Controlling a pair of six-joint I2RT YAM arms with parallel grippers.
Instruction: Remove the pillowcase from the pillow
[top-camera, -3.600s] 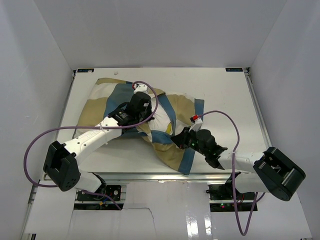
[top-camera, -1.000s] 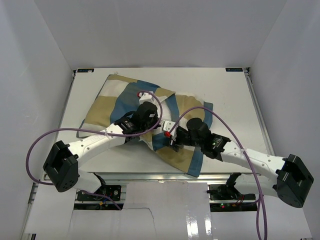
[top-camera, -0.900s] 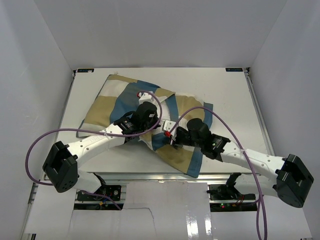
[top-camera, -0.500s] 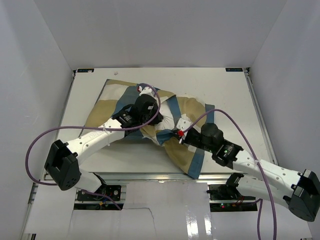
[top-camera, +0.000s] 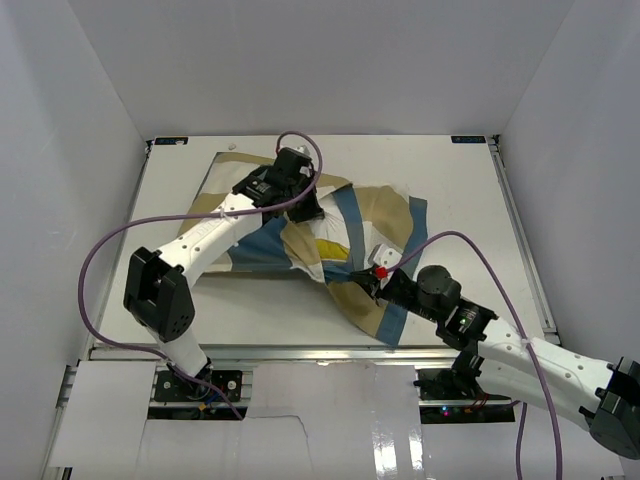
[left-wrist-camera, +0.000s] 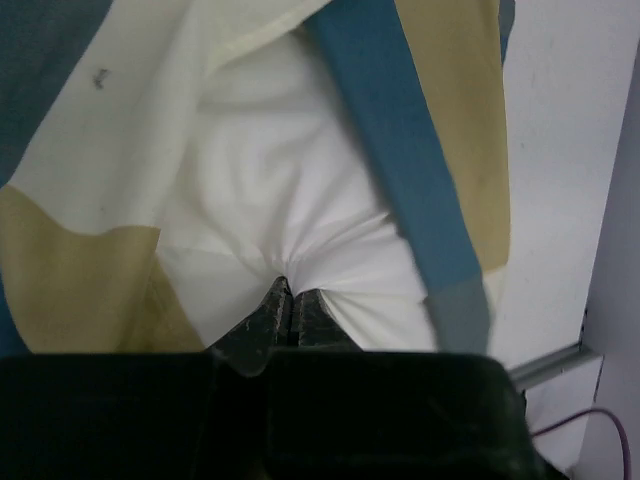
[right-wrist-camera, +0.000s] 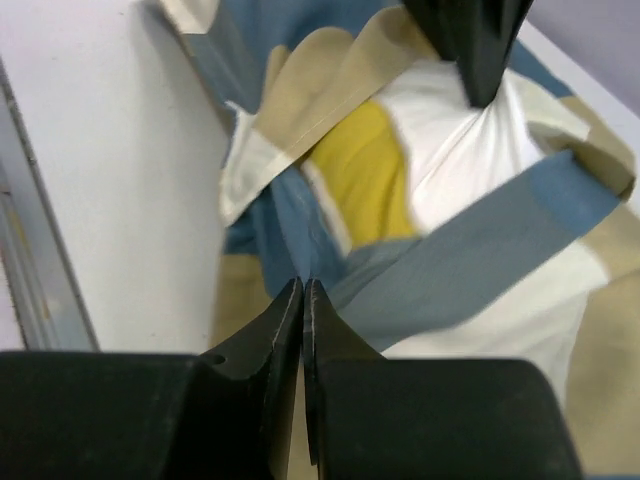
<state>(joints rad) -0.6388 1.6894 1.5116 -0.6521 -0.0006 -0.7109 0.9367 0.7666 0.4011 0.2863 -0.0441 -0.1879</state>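
**Blue, tan and cream checked fabric pillowcase (top-camera: 232, 205) pinched at one point**

At the far-left corner of the white tabletop (top-camera: 460, 195) the pillowcase lies spread out, with the left arm and a purple cable (top-camera: 83, 300) lying across it. The left gripper (left-wrist-camera: 290, 292) is clamped tight on a puckered fold of the plump white pillow (left-wrist-camera: 300, 200). The pillow sits mid-table, bared at the cover's mouth and showing a yellow patch. A blue band of the pillowcase is draped over it. Toward the near edge, the right gripper (right-wrist-camera: 302, 290) is closed on a blue fold of the pillowcase.
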